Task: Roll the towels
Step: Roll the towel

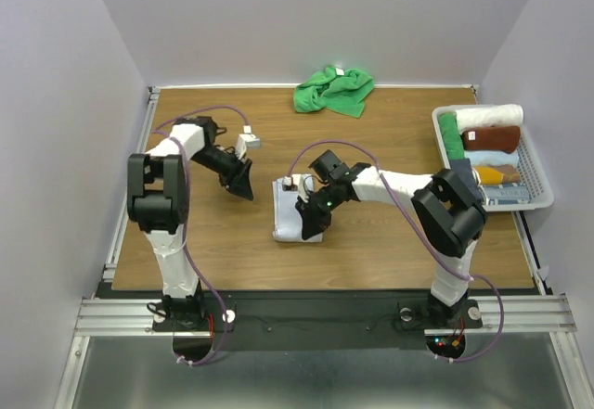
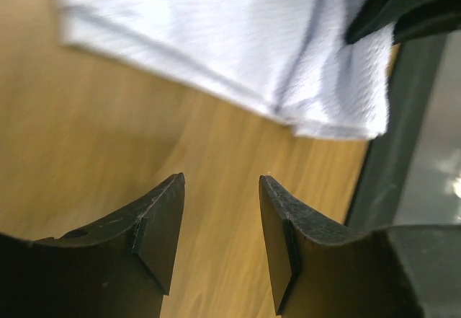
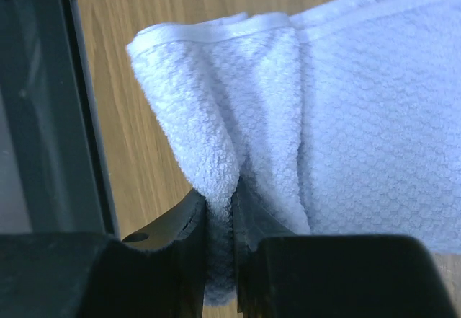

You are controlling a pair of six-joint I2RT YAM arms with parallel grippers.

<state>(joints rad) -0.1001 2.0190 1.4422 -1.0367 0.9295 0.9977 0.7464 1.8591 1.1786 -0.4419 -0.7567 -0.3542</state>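
The pale bluish-white towel [image 1: 290, 216] lies folded on the table's middle. My right gripper [image 1: 309, 219] is shut on its near right edge; in the right wrist view a fold of the towel [image 3: 238, 123] is pinched between the fingers [image 3: 189, 221]. My left gripper [image 1: 243, 186] is open and empty, just left of the towel and above the wood; its view shows the towel [image 2: 230, 37] ahead of the gripper [image 2: 222, 213]. The bright green towel [image 1: 334, 91] lies crumpled at the table's far edge.
A white basket [image 1: 531, 163] at the right edge holds several rolled towels, among them a cream-white one [image 1: 490, 115] and a brown one [image 1: 492, 138]. The table's metal front rail [image 1: 325, 314] runs along the near side.
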